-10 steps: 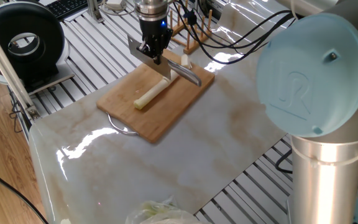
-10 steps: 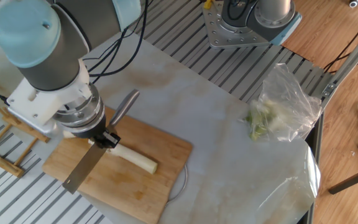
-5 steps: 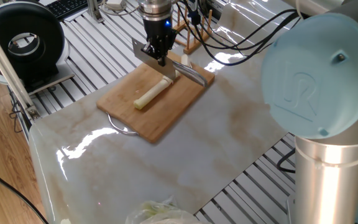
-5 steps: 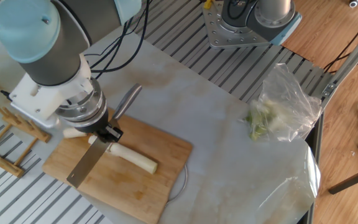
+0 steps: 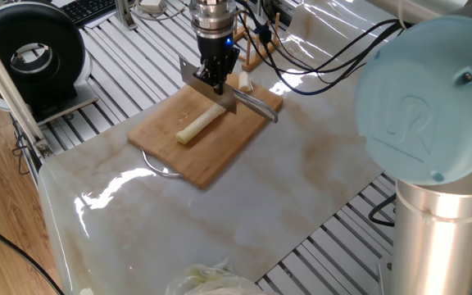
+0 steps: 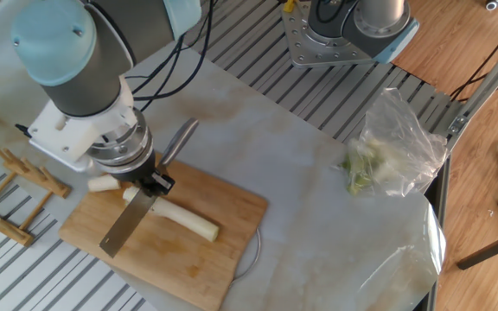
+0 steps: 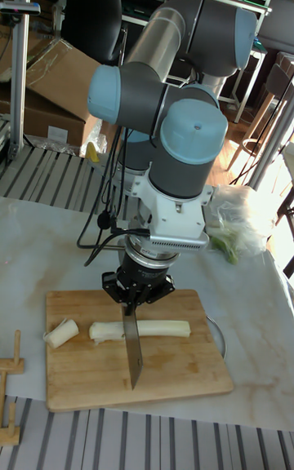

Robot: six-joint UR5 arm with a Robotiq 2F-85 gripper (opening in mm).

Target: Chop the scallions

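The scallions lie on a wooden cutting board (image 5: pixel 211 160) (image 6: pixel 167 259) (image 7: pixel 180 372): one long pale stalk (image 5: pixel 197 124) (image 6: pixel 188 222) (image 7: pixel 163 329) and a short cut chunk (image 5: pixel 242 80) (image 6: pixel 102 183) (image 7: pixel 61 333) beyond its end. My gripper (image 5: pixel 217 72) (image 6: pixel 148 179) (image 7: pixel 135 297) points straight down and is shut on a knife. The knife's blade (image 5: pixel 207 84) (image 6: pixel 128 226) (image 7: pixel 133 352) stands edge-down across the stalk near the chunk's end. Its grey handle (image 5: pixel 260 106) (image 6: pixel 178 140) sticks out past the board's far side. Whether the edge touches the stalk is hidden.
A clear plastic bag of leafy greens (image 6: pixel 387 155) (image 7: pixel 233 229) (image 5: pixel 203 280) lies on the marble top, away from the board. A wooden rack (image 6: pixel 11 186) (image 5: pixel 256 37) stands beside the board. A black round device (image 5: pixel 31 57) sits off the table's corner.
The gripper and knife have slid along the knife's length toward the handle side, and the cut chunk has come into view behind the wrist. The stalk has stayed in place.
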